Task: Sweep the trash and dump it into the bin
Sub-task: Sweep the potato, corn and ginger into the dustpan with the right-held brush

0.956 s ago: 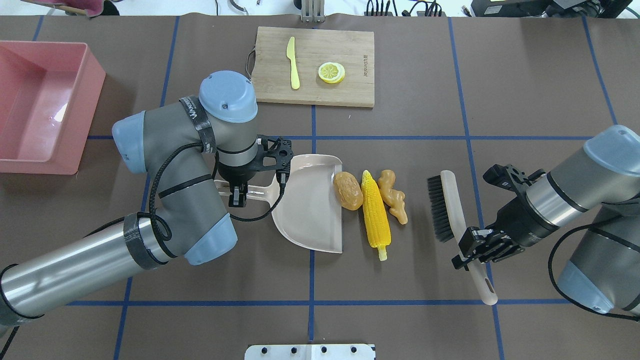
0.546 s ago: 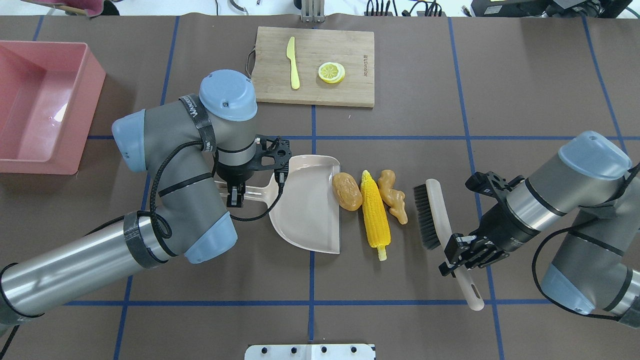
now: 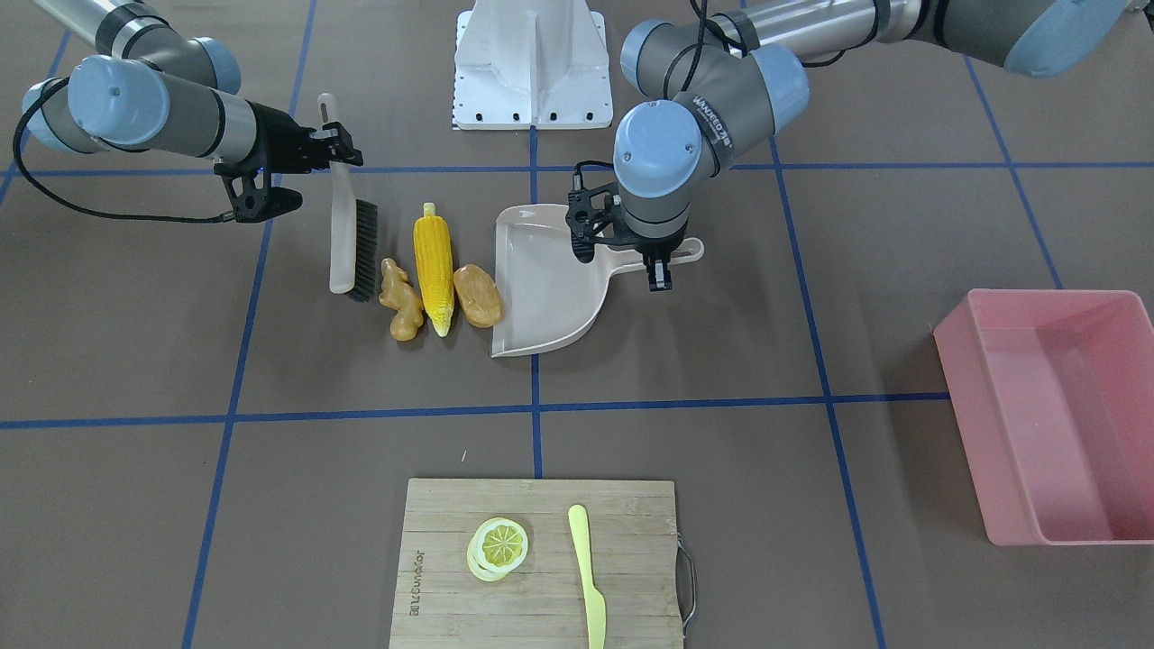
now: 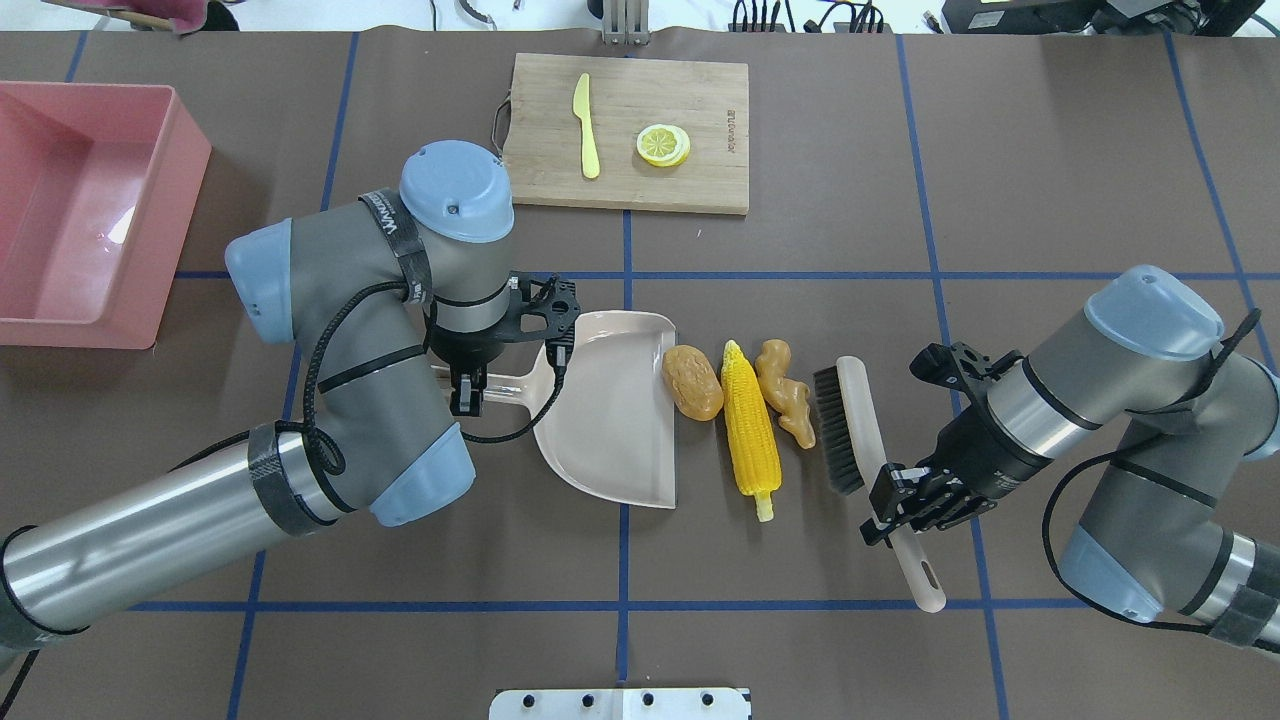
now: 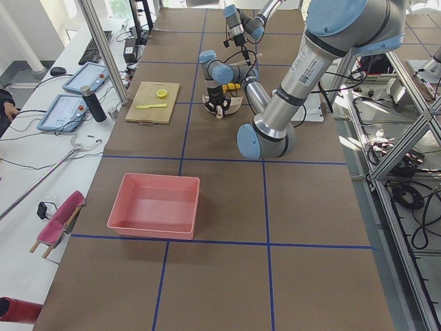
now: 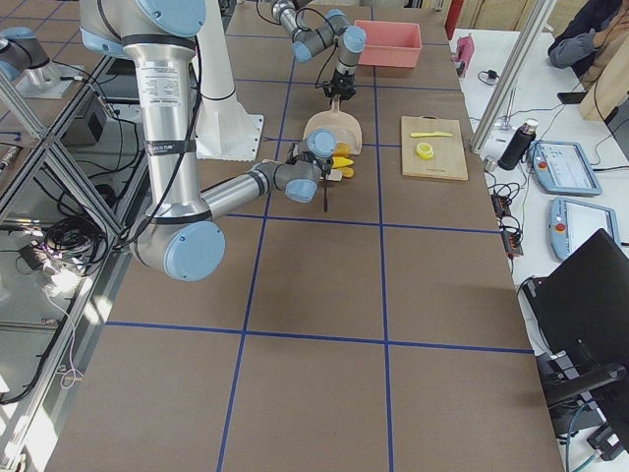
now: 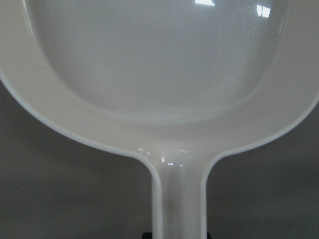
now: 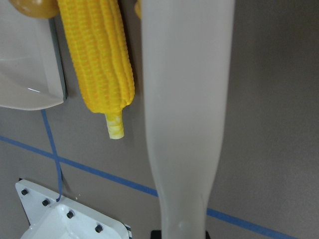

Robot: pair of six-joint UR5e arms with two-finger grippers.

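Note:
The brown potato point(image 4: 695, 381), yellow corn cob point(image 4: 750, 432) and tan ginger root point(image 4: 785, 392) lie side by side on the table. The potato touches the open lip of the beige dustpan point(image 4: 610, 420). My left gripper point(image 4: 470, 385) is shut on the dustpan's handle point(image 7: 177, 199). My right gripper point(image 4: 905, 505) is shut on the handle of a brush point(image 4: 850, 425). The brush's dark bristles sit right against the ginger's far side. The pink bin point(image 4: 190, 190) stands at the far left. The wrist view shows the brush handle point(image 8: 187, 124) beside the corn point(image 8: 99, 59).
A wooden cutting board point(image 4: 690, 90) at the back centre holds a pale yellow knife point(image 4: 586, 125) and lemon slices point(image 4: 663, 145). A white base plate point(image 4: 620, 703) sits at the near edge. The bin point(image 3: 969, 433) also shows in the front-facing view.
My right gripper has carried the brush leftward until its bristles reach the ginger. The dustpan has shifted slightly left. The three toy foods have hardly moved.

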